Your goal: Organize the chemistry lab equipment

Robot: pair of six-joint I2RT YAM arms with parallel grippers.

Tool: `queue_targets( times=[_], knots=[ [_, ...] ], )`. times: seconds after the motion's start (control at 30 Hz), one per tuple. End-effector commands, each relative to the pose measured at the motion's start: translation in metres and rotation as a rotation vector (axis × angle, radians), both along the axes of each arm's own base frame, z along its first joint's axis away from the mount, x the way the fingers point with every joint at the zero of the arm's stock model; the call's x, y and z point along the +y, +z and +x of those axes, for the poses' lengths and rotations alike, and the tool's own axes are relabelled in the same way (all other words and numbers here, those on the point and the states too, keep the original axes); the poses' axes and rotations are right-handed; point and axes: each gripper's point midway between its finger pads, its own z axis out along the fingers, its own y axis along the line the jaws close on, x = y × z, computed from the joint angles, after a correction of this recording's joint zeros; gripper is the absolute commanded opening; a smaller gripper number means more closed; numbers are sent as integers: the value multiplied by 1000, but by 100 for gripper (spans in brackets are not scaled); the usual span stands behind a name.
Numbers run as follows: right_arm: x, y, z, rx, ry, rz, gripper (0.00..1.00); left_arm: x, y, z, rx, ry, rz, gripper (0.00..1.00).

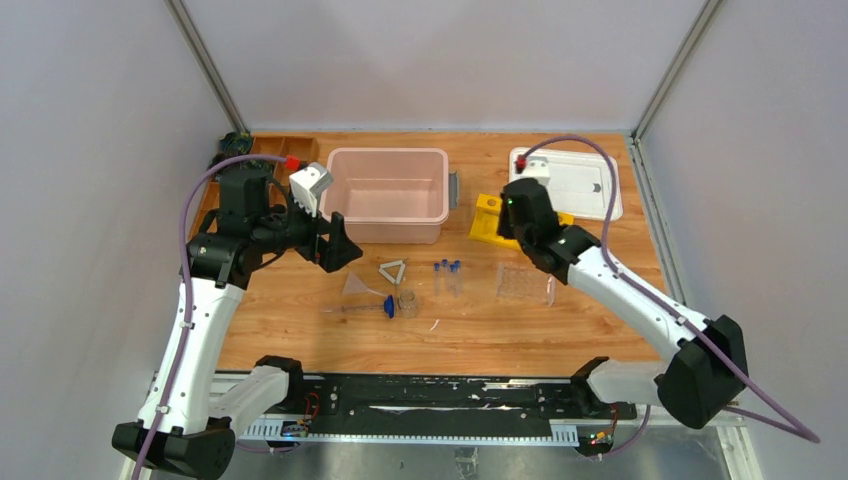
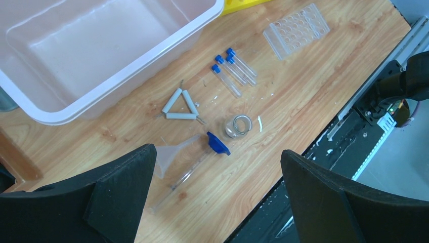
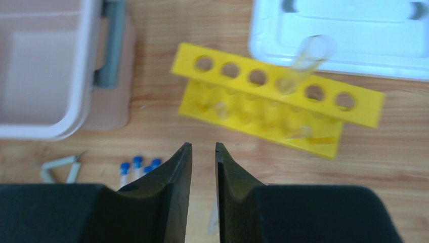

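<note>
in yellow holed rack (image 3: 330, 98) | clear glass tube (image 3: 303, 66) (tilted, round-mouthed)

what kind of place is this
Probably a robot test cell staged as a chemistry bench: wooden table inside pale panel walls, a yellow holed rack, small clear blue-capped vials, a clear funnel.

Wooden worktop (image 1: 300, 340). Along far edge, left corner to right corner: brown wooden compartment tray (image 1: 285, 146), pink plastic bin (image 1: 388, 152), yellow holed rack (image 1: 487, 215), white shallow plastic tray (image 1: 585, 185). Middle, left to right: clear funnel (image 2: 169, 154), clear glass tube (image 2: 189, 169), pale triangle (image 2: 180, 116), tiny beaker (image 2: 238, 126), small clear blue-capped vials (image 1: 448, 272), clear vial tray (image 1: 525, 283).
</note>
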Motion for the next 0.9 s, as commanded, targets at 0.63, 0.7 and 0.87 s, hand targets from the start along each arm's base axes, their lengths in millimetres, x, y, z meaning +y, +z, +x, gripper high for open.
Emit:
queue_targets(
  times=[0.63,0.7,0.87],
  knots=[
    [115,-136,-46,340,221,9,31,24,-7,2,-68,43,154,100],
    [115,-138,-47,347,224,8,31,24,-8,2,-62,46,156,100],
    [114,-145,-56,364,225,0,31,27,-16,-1,-40,56,166,100]
  ],
)
